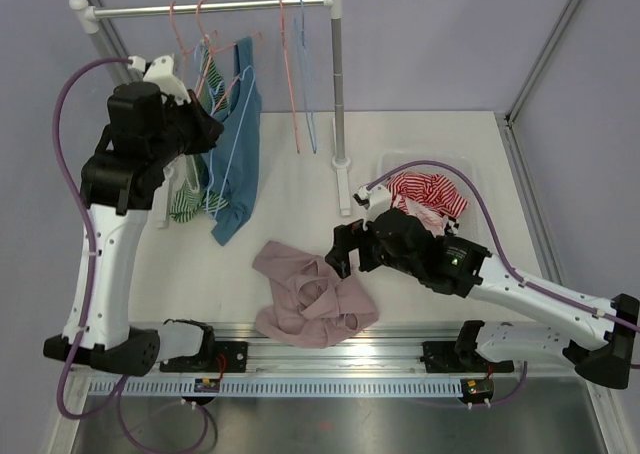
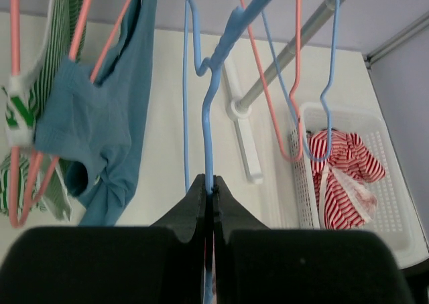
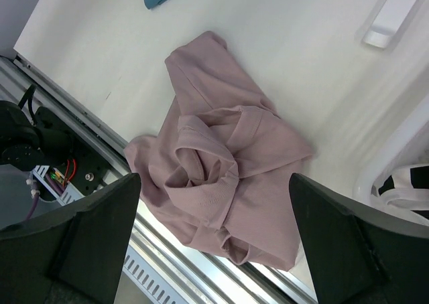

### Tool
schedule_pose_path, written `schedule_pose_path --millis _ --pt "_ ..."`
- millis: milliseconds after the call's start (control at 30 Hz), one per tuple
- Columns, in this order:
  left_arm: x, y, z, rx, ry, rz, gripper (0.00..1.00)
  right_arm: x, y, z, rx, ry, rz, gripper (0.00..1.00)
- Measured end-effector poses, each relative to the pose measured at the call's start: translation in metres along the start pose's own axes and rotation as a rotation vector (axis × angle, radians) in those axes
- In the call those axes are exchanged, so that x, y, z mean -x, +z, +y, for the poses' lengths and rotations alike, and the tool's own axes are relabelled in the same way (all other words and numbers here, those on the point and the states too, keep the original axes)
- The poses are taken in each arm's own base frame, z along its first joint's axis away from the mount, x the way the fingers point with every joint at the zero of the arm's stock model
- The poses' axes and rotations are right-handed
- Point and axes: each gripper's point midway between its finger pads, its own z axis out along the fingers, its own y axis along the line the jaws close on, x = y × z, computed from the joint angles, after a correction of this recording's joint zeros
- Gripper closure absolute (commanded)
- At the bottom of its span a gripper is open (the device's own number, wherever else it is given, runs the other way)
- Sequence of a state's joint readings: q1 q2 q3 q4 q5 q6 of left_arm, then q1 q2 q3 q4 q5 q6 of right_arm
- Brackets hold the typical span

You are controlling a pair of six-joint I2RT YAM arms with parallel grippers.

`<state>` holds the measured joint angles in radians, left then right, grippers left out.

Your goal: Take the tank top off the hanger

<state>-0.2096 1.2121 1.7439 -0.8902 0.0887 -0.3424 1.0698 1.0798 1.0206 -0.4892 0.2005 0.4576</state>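
Left end effector (image 2: 212, 187): pressed together, pinching the wire of a blue hanger (image 2: 206, 130) up by the rack rail (image 1: 210, 7) at the far-left corner of the surface. I cannot tell whether that hanger's hook sits on the rail.

Right end effector (image 3: 214, 203): spread wide, holding nothing, hovering over the pink tank top (image 1: 310, 296). The top lies crumpled at the middle of the near edge, on no hanger.

Risks (judgement):
- Its hem laps over the near edge, so a sweep of the right arm could drag it off.
- A pull on the blue hanger could snag neighbouring hangers or tug the blue garment (image 1: 238, 144) down.

Count:
- Garments, at least five: pink; blue and green-striped (image 1: 186, 202) on the rack; red-striped and black-and-white striped in the basket (image 2: 303, 183).
- Basket, one.
- Rack, one.
- Hangers: at least five; overlaps prevent an exact count.
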Motion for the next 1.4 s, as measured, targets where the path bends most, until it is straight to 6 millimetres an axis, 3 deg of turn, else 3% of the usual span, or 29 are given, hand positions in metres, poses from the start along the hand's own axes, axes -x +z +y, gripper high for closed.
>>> schedule_pose_path --millis 367,600,833,1000,1133,1167,1233,1267,1300,1400 --pt "0.082 0.059 -0.02 0.007 0.064 -0.066 1.0 0.011 -0.023 -0.003 0.009 0.01 -0.052 0.01" --pt "0.079 0.096 -0.021 0.002 0.07 -0.05 1.0 0.012 -0.025 -0.002 0.014 0.011 -0.058 0.01" --pt "0.09 0.139 -0.04 -0.044 0.101 -0.1 1.0 -0.005 -0.021 -0.004 0.029 0.017 -0.021 0.01" --pt "0.074 0.171 -0.04 -0.014 0.126 -0.068 1.0 -0.012 -0.018 -0.002 0.046 0.024 -0.005 0.0" --pt "0.063 0.184 -0.035 0.014 0.137 -0.043 0.99 -0.011 -0.015 -0.001 0.049 0.024 -0.006 0.0" --pt "0.062 0.185 -0.034 0.018 0.138 -0.039 0.97 -0.012 -0.013 0.0 0.049 0.024 -0.004 0.0" --pt "0.06 0.185 -0.033 0.02 0.14 -0.036 0.84 -0.013 -0.009 0.001 0.053 0.022 0.005 0.01" --pt "0.06 0.185 -0.033 0.021 0.146 -0.035 0.7 -0.015 -0.006 0.002 0.055 0.021 0.014 0.01" --pt "0.06 0.185 -0.033 0.021 0.151 -0.034 0.49 -0.017 -0.003 0.003 0.055 0.019 0.023 0.01" --pt "0.061 0.176 -0.034 0.019 0.154 -0.038 0.33 -0.025 0.011 0.003 0.045 0.007 0.058 0.01"
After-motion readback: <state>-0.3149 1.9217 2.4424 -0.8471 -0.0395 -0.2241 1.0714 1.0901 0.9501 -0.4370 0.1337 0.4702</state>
